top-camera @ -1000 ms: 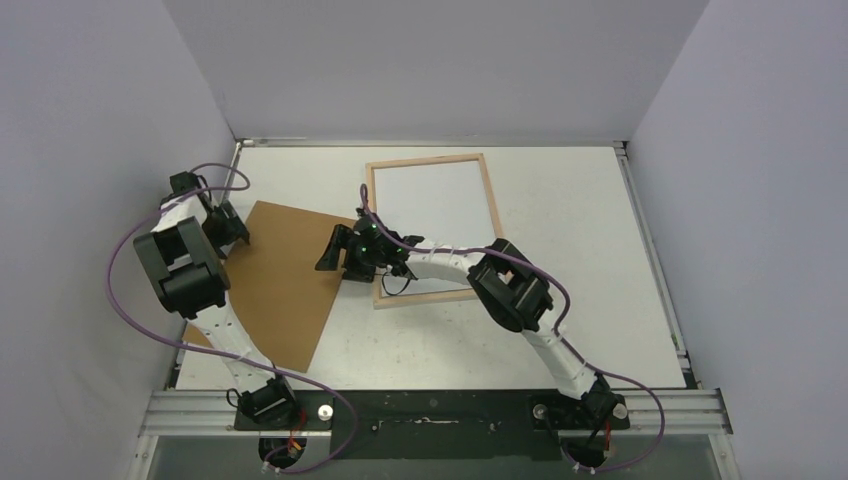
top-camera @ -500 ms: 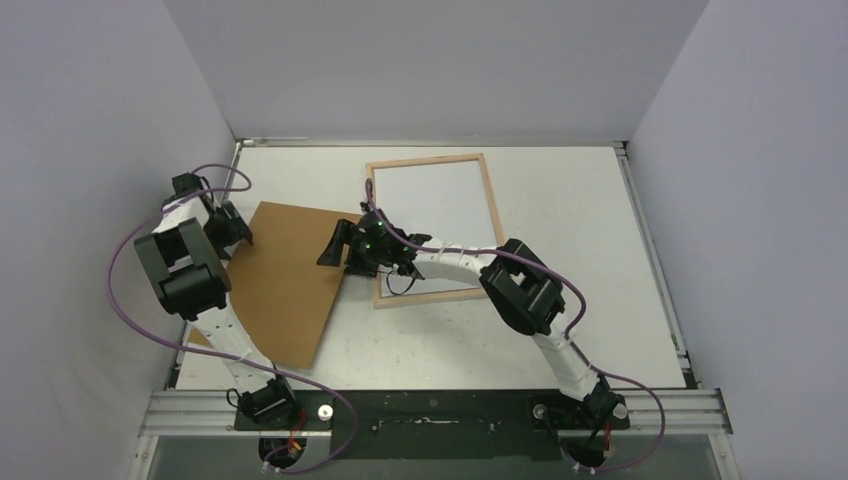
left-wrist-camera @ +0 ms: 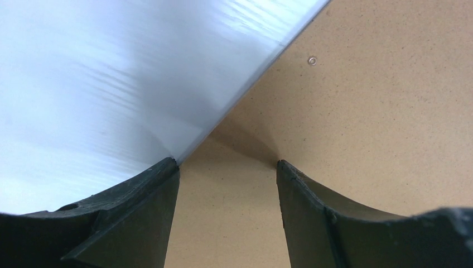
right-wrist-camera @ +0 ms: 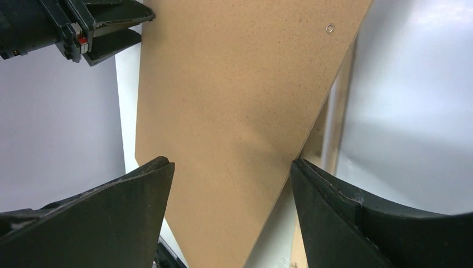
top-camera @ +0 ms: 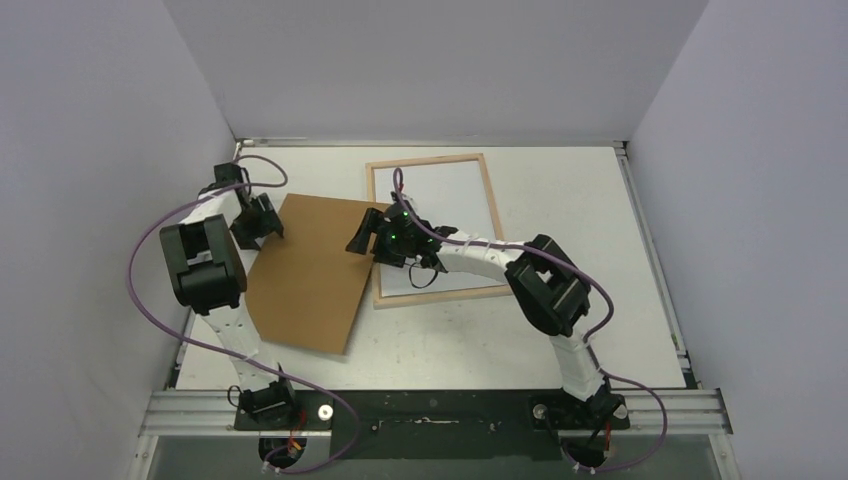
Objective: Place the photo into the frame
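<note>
The frame (top-camera: 425,160) lies back side up in the middle of the table, pale wood rails around a white surface (top-camera: 450,200). The photo's printed face does not show. A brown backing board (top-camera: 305,275) lies left of the frame, its far right corner over the frame's left rail (right-wrist-camera: 321,142). My left gripper (top-camera: 268,222) stands open at the board's far left corner, fingertips down on the board (left-wrist-camera: 362,139). My right gripper (top-camera: 362,238) is open over the board's far right corner (right-wrist-camera: 234,84), with one finger above the frame's rail.
White walls close in the table on the left, back and right. Purple cables loop off both arms. A small metal ring (right-wrist-camera: 329,27) sits in the board near its corner. The arm bases (top-camera: 430,410) stand along the near edge.
The board has moved right and away, its right side lifted over the frame's left rail. Both grippers moved with it, staying open.
</note>
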Tool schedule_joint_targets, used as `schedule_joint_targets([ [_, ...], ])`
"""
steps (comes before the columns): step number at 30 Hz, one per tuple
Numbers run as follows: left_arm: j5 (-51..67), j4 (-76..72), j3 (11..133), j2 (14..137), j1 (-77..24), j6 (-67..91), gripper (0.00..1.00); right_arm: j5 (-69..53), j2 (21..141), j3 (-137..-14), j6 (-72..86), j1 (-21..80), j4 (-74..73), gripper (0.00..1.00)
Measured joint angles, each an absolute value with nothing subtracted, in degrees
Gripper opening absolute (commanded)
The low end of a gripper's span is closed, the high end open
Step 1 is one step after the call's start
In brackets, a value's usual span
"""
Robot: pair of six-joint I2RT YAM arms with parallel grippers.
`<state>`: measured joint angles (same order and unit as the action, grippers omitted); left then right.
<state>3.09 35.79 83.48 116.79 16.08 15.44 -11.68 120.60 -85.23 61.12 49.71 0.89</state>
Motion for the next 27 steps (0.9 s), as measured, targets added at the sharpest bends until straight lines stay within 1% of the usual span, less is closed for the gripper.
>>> schedule_joint_targets([
  [8,5.5,36.1,83.4,116.8,11.7,17.6,0.6,-10.5,113.8,-77.1,62.0,47.2,1.7,0.76],
  [15,6.2,36.1,81.6,115.7,7.2,18.1,0.59,-9.0,112.5,-71.5,63.2,43.8,1.7,0.75],
  [22,10.3,37.5,79.8,114.6,5.6,19.8,0.59,-7.8,109.8,-69.2,63.9,40.5,1.7,0.75],
  [27,12.2,38.5,79.8,114.6,5.5,20.5,0.59,-7.0,107.5,-68.4,63.9,40.1,1.1,0.74],
])
